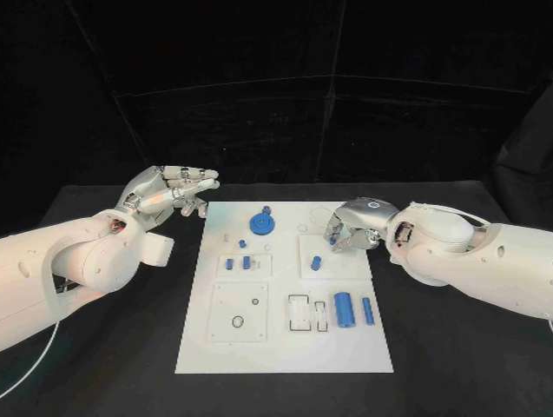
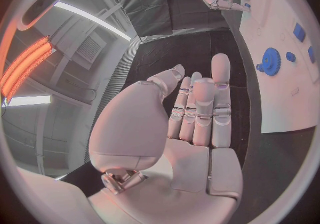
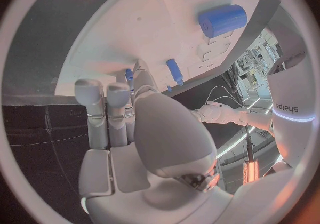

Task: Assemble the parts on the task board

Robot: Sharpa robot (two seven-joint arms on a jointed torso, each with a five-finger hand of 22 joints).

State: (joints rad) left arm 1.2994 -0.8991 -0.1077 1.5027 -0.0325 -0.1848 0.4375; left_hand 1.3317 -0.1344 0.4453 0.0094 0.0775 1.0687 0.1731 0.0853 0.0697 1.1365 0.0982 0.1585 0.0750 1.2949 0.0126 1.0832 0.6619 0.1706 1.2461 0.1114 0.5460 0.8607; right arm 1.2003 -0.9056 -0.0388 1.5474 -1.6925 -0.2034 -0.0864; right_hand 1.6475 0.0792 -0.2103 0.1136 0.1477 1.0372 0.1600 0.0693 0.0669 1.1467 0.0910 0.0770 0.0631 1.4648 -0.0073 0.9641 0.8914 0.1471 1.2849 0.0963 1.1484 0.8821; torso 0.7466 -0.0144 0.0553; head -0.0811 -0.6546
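Left hand (image 1: 170,193) empty, fingers loosely spread beside the task board (image 1: 286,347) – right hand's (image 1: 358,222) grip unclear

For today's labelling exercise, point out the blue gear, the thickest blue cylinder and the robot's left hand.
blue gear (image 1: 264,226): head view, on the disc's centre.
thickest blue cylinder (image 1: 344,309): head view, mid-length of its body.
left hand (image 1: 170,193): head view, on the middle of the hand, below the fingers.
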